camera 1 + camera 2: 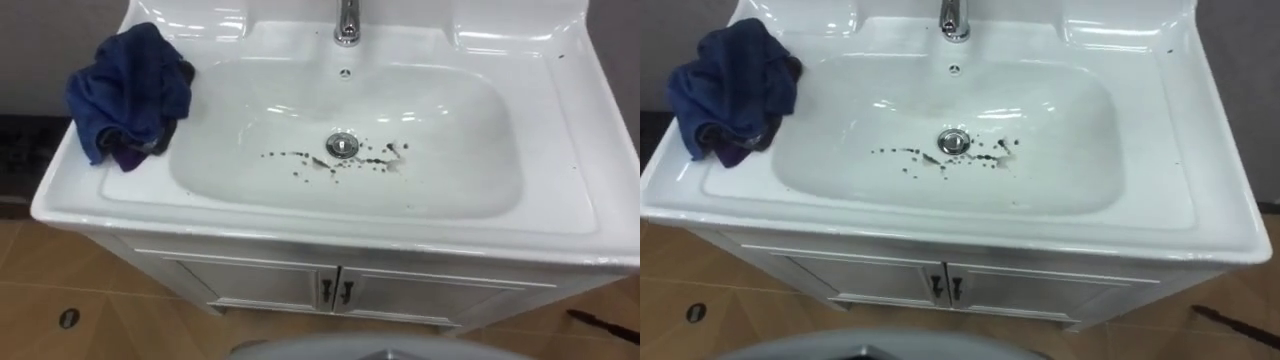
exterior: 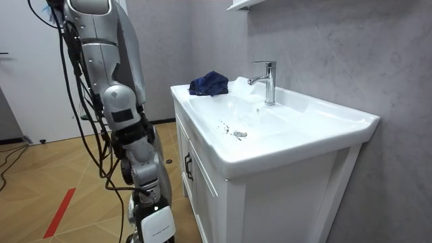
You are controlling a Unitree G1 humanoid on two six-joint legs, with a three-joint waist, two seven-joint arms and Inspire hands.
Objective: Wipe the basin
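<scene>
The robot stands before a white cabinet (image 1: 260, 282). On top sits the white basin (image 1: 560, 130). A crumpled blue cloth (image 1: 130, 95) lies on its left rim. The right hand (image 2: 152, 212) hangs low, open. Dark specks (image 1: 300, 165) lie around the drain (image 1: 342, 145).

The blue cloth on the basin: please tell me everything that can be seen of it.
The blue cloth is dark blue soft fabric, like a rag or small towel, crumpled into a loose heap with deep folds. A darker, purplish part shows at its lower edge. It lies on the flat ledge of the white basin, on the robot's left, beside the bowl, and its right edge reaches the bowl's rim. Only the ledge touches it.
</scene>
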